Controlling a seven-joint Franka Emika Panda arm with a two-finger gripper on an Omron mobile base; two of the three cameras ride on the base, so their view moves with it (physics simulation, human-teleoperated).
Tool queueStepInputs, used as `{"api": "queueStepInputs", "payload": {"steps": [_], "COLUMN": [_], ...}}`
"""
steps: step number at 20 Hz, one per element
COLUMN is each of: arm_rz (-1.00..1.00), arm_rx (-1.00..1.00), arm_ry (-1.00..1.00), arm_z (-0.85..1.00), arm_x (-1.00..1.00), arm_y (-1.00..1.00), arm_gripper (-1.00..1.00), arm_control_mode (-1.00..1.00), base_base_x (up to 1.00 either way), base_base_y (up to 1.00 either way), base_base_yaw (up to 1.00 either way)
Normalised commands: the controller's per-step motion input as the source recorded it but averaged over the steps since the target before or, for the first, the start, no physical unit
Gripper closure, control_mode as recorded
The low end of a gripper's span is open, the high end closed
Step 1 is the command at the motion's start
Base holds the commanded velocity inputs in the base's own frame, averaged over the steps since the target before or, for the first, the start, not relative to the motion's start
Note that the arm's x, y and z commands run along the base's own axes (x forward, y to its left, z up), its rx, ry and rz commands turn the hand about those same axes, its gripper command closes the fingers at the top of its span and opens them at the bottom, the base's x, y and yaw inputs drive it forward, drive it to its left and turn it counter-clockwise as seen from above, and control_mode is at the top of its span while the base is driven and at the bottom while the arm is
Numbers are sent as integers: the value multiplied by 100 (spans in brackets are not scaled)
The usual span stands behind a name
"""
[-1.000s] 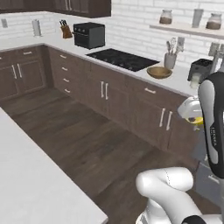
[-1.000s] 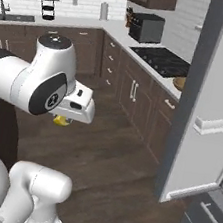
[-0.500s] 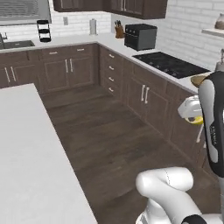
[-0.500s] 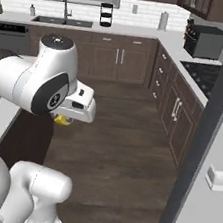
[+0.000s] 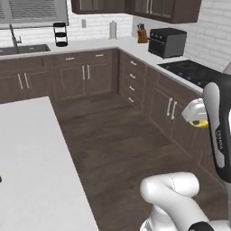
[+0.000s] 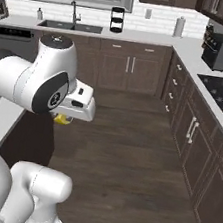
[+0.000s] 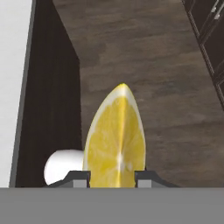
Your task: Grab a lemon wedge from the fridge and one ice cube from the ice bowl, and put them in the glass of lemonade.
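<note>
The gripper is closed on the lemon wedge; in the hand view its two fingertips flank the base of the wedge, whose pointed end projects away from the hand. In the left base view the wedge appears as a yellow sliver under the white hand, held above the dark wood floor. The right base view shows the same yellow edge beneath the hand, just beside the dark side of the white-topped island.

Judgement: the wedge is in transit toward the glass of lemonade. The ice step appears not yet done.

Risks:
- Grip covers the base of the wedge only. A jolt from the base or a fast arm swing could pivot the slice or let it slip out onto the floor.
- The hand rides close to the island edge. A tight turn could knock the wedge against it.

Counts:
- Lemon wedge: one.
- Sink with faucet: one, under the window.
- Black toaster oven: one, on the counter.
- Cooktop: one.
- Knife block: one.
</note>
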Motion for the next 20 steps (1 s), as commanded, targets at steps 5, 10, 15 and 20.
{"api": "queueStepInputs", "payload": {"steps": [5,10,15,20], "arm_rz": [0,0,0,0], "arm_rx": [0,0,0,0], "arm_ry": [0,0,0,0], "arm_z": [0,0,0,0], "arm_x": [0,0,0,0], "arm_y": [0,0,0,0], "arm_gripper": [100,100,100,100], "arm_control_mode": [100,100,100,100], "base_base_x": [100,97,57,28], "base_base_y": [-39,-49,-41,-71], "base_base_yaw": [-1,-39,-64,-61]}}
